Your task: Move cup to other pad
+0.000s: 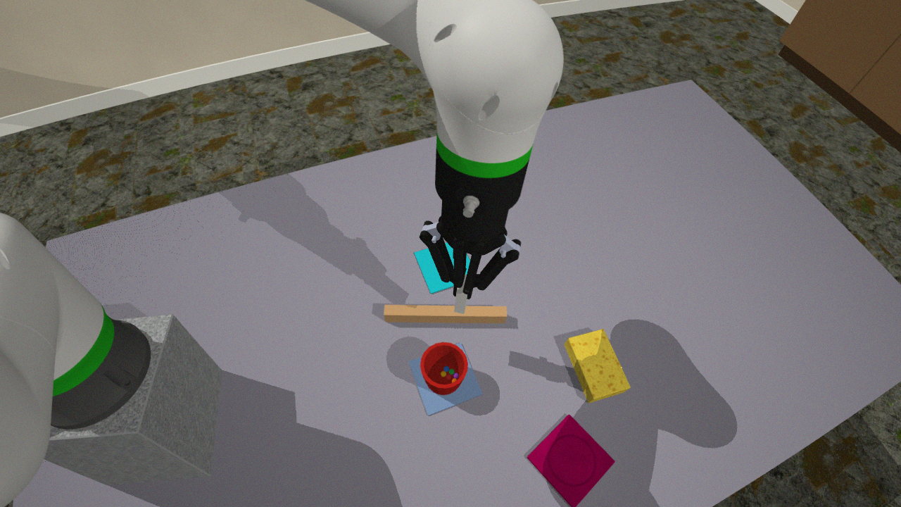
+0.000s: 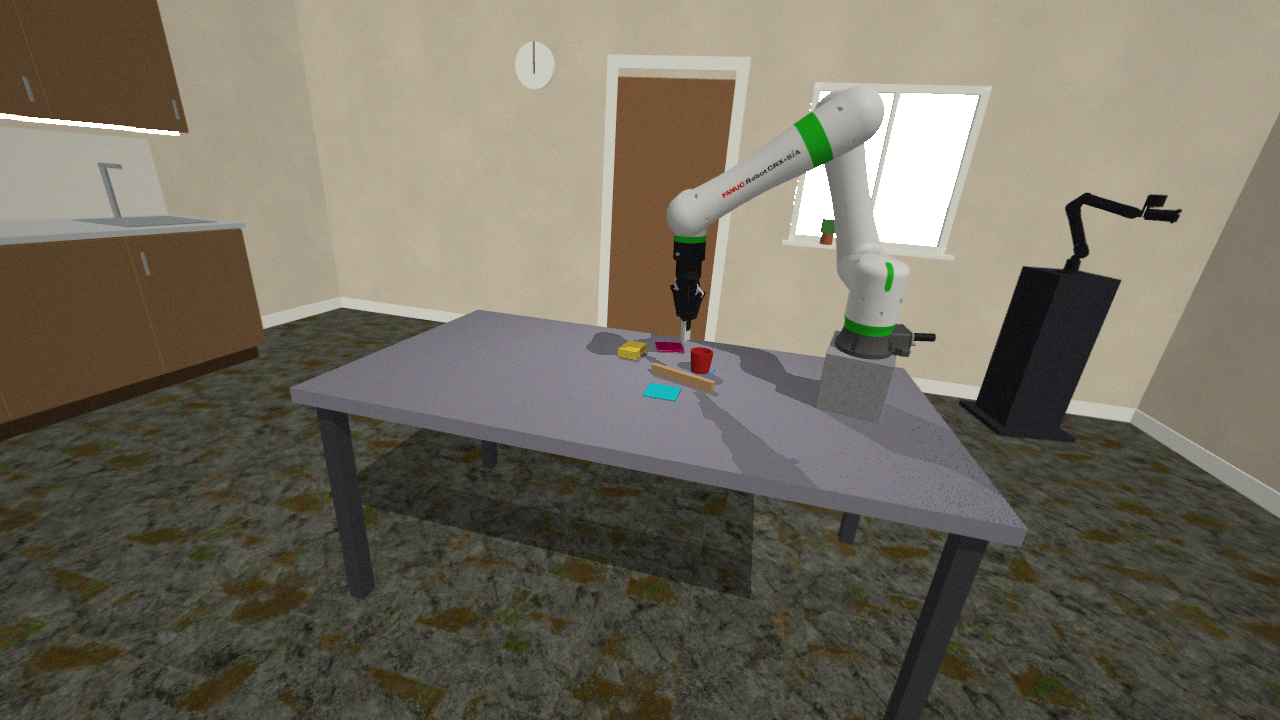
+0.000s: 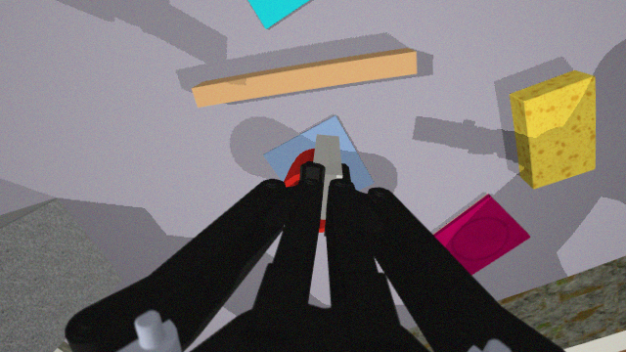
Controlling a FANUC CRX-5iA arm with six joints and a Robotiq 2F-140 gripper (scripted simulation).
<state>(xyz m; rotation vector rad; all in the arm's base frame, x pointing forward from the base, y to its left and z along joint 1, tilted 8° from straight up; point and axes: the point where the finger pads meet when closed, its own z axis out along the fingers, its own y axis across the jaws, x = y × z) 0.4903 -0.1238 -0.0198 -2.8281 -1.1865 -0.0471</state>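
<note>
One arm points its closed, empty pincer (image 1: pixel 462 305) down above cup (image 1: pixel 444 367).

Beige walls (image 2: pixel 429 143) close in the room, white skirting running along their foot. On the far wall a brown door (image 2: pixel 666 179) sits in a white frame, a round clock (image 2: pixel 534 64) to its left and a bright window (image 2: pixel 921 170) to its right, a small potted plant (image 2: pixel 827 231) on the sill. At left, brown cabinets (image 2: pixel 107 313) carry a pale counter with a sink tap (image 2: pixel 109 183). Mottled green-brown floor (image 2: pixel 223 626) spreads underneath. At centre, the grey surface (image 2: pixel 537 394) stands on dark legs. At right, a black pedestal (image 2: pixel 1042 349).
</note>
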